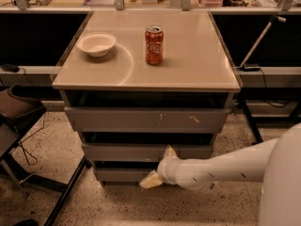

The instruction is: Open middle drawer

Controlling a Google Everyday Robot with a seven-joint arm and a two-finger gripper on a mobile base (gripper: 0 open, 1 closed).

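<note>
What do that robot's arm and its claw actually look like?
The arm is a smooth white tube with small dark dots, thickening toward a white shell. Its gripper, low by the middle drawer, has two pale yellowish wedge-shaped fingers. No cables show.

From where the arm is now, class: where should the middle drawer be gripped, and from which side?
Probably by the top lip of the middle drawer, from the front: its face is flat and handle-less, but the dark gap above exposes that edge. The gripper, open, is in front, right of centre.

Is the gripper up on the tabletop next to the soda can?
No, the gripper is low in front of the middle drawer, well below the soda can.
</note>
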